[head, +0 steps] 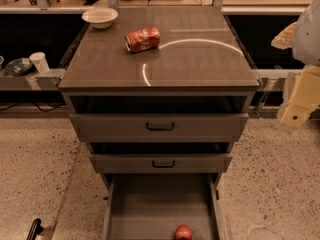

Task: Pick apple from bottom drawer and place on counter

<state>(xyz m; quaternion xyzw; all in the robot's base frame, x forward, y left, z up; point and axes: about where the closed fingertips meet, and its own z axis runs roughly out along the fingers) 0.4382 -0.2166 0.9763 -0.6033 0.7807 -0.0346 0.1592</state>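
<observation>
The apple [183, 232] is small, round and red. It lies on the grey floor of the bottom drawer [150, 204], near the front right, partly cut off by the lower edge of the view. The bottom drawer is pulled far out. The counter [200, 64] is the glossy grey-brown top of the cabinet and shows an arc of reflected light. My gripper [299, 101] hangs at the far right edge, beside the cabinet well above counter height, well away from the apple.
A crushed red soda can [142, 39] lies on its side on the counter and a white bowl [100, 17] stands at its back left. The two upper drawers [160, 126] are partly open. A white cup [39, 61] stands on a low shelf at left. Speckled floor surrounds the cabinet.
</observation>
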